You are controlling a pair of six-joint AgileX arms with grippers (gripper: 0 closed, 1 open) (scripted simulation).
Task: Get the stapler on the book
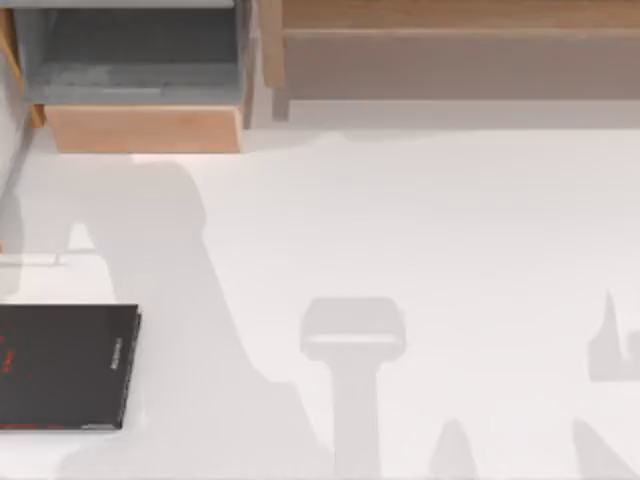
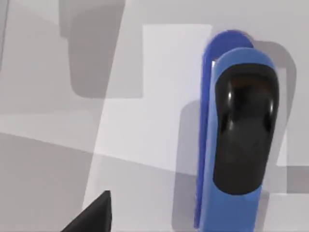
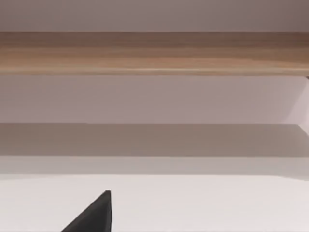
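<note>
The stapler (image 2: 236,140), bright blue with a glossy black top, lies lengthwise on the white table and looms large in the left wrist view. A black tip of my left gripper (image 2: 94,215) pokes into that view, off to one side of the stapler and not touching it. The book (image 1: 62,365), flat and black with faint red marks and pale lettering along its right edge, lies at the front left of the table in the top view. A black tip of my right gripper (image 3: 94,215) hangs above bare table, facing a wooden shelf.
A wooden box with a grey inside (image 1: 140,90) stands at the back left. A long wooden shelf (image 1: 450,40) runs along the back right, and the same shelf (image 3: 154,53) faces the right wrist camera. Arm shadows fall across the white table (image 1: 400,220).
</note>
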